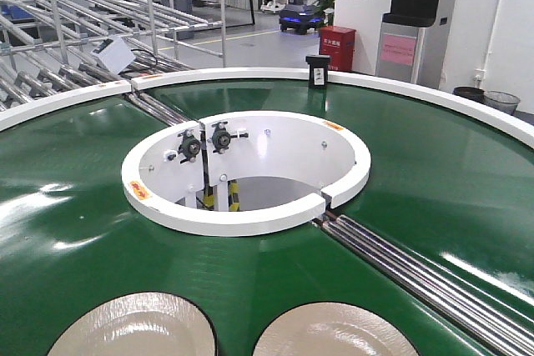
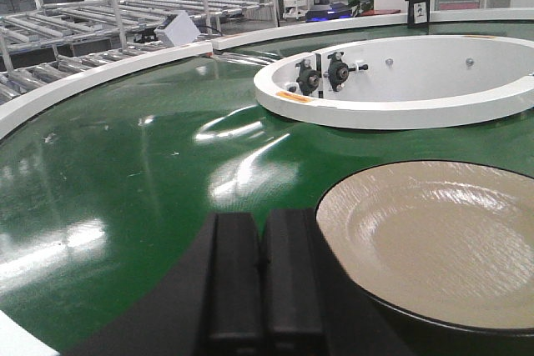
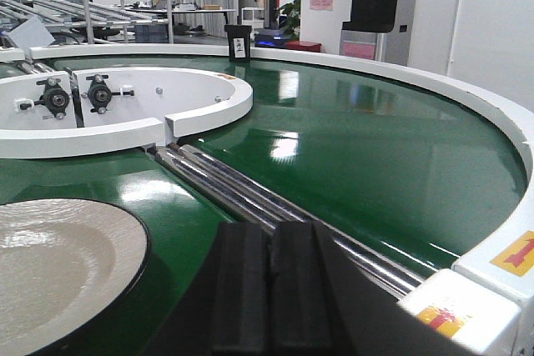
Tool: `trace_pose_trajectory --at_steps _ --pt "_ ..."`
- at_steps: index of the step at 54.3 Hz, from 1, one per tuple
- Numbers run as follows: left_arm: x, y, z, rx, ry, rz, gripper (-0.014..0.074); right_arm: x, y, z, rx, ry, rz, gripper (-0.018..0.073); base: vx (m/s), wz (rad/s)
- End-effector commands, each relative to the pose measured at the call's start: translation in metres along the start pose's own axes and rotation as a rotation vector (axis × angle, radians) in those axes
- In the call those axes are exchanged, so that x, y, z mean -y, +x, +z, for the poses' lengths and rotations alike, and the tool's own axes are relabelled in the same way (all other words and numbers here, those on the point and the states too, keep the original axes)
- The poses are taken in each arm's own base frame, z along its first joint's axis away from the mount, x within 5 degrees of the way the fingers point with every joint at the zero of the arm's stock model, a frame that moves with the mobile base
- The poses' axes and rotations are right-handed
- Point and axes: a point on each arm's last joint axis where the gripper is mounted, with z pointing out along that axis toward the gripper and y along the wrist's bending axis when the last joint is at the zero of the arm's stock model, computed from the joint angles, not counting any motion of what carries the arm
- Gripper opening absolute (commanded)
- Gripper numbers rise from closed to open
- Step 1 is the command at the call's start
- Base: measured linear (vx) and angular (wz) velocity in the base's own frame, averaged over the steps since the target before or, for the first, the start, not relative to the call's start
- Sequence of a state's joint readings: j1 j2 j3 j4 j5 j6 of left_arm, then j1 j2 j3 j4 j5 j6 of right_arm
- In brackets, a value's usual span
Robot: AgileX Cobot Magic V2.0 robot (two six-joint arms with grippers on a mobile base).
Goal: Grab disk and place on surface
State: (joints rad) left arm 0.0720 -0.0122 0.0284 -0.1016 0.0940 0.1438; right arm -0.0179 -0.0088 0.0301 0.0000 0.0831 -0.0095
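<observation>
Right now both pairs of jaws are pressed together with nothing between them, over the glossy green conveyor belt (image 2: 125,206). One beige plate (image 2: 434,239) lies on the belt just ahead and to the right of the left jaws. A second beige plate (image 3: 58,264) lies ahead and left of the right jaws, with steel rollers (image 3: 242,193) crossing the belt just ahead of them.

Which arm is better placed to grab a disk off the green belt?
Probably left: the left gripper, shut, sits right beside a disk; the right gripper, also shut, has a wider strip of belt before its disk.
</observation>
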Motion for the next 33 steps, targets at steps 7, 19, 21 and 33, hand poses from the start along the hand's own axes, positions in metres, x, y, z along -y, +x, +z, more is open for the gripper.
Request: trace_pose_trajectory --at_steps 7,19,21,33 --pt "-0.0003 0.0001 -0.0002 0.071 -0.004 -0.011 0.0001 0.0002 -0.0096 -0.0014 0.098 0.004 -0.011 -0.0006 0.0 0.0" --pt "-0.0003 0.0001 -0.0002 0.071 -0.004 -0.011 0.0001 0.0002 -0.0096 -0.0014 0.098 0.004 -0.011 -0.0006 0.0 0.0" --pt "-0.0003 0.0001 -0.0002 0.071 -0.004 -0.011 0.0001 0.0002 -0.0096 -0.0014 0.098 0.004 -0.011 -0.0006 0.0 0.0" --pt "-0.0006 -0.002 -0.0004 0.094 -0.008 0.002 0.0001 0.0002 -0.0096 -0.0014 0.098 0.004 -0.011 -0.0006 0.0 0.0"
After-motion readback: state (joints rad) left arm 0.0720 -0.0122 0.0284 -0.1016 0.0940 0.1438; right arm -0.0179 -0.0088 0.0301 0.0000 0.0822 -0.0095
